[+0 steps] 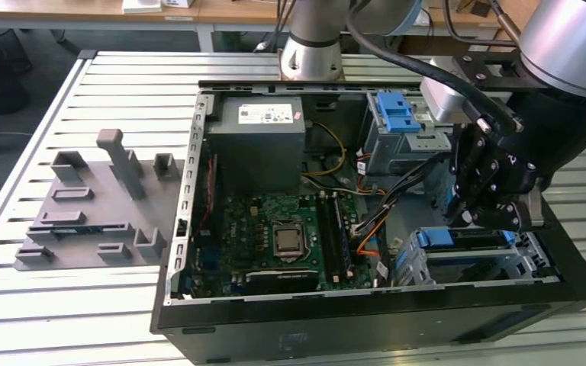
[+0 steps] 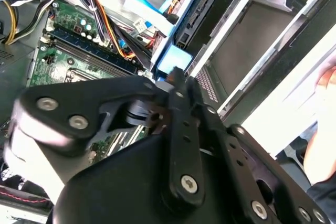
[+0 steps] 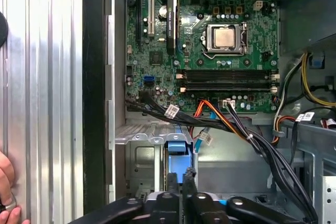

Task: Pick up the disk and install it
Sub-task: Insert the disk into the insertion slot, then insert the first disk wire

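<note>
Exterior view: my gripper (image 1: 468, 219), fingers nearly closed, hangs over the disk (image 1: 461, 239) in the drive cage (image 1: 537, 255) at the case's (image 1: 375, 328) 4 o'clock. Cables (image 1: 400, 191) crowd in at its 10 o'clock.
Second wrist view: the fingertips (image 2: 178, 85) touch the disk.
First wrist view: a cable bundle (image 3: 257, 145) runs just beside the cage.

Green motherboard (image 3: 210, 51), black gripper (image 3: 180, 176), disk (image 3: 177, 158) seemingly blue-framed

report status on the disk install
Gripper nearly shut, tips at the disk, on its blue frame. It sits in the drive cage. Cables run beside, not blocking.
</note>
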{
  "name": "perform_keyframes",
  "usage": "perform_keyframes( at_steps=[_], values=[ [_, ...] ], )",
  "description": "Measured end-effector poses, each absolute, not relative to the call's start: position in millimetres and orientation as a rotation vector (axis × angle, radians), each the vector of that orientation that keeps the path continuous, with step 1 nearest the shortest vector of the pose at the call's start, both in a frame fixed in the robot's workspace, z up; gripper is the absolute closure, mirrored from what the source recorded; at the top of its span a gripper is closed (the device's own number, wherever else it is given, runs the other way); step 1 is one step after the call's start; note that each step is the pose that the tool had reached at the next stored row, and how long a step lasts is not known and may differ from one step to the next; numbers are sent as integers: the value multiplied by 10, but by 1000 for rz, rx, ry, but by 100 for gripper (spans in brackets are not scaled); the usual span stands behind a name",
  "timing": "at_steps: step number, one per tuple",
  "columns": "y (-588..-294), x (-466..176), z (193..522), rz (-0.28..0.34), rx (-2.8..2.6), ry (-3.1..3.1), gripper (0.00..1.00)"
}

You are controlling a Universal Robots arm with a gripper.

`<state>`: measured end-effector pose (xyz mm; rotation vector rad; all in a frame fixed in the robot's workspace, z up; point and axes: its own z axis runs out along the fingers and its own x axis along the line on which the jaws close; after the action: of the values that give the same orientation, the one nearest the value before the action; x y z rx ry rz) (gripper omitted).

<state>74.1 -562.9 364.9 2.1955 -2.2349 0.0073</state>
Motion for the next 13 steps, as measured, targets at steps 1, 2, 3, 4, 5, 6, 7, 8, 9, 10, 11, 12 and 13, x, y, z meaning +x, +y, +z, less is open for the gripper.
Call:
perform_keyframes(
  at_steps=[1,2,3,4,5,6,7,8,9,10,11,12,13],
  values=[
    [-5629,741,3645,7,2195,-2235,81],
    [-5629,741,3643,7,2195,-2235,87],
    [-5630,741,3643,8,2195,-2235,89],
    [-5630,741,3642,7,2195,-2235,89],
    [-5630,741,3641,7,2195,-2235,89],
    [-5630,741,3641,7,2196,-2235,89],
    [-5630,741,3641,7,2195,-2235,89],
    [-5630,741,3640,7,2196,-2235,89],
    [-5630,741,3639,7,2196,-2235,89],
    [-5630,741,3639,7,2196,-2235,89],
    [-5630,741,3639,7,2196,-2235,89],
    [-5630,741,3638,7,2196,-2235,89],
    [-5630,741,3638,7,2196,-2235,89]
  ],
)
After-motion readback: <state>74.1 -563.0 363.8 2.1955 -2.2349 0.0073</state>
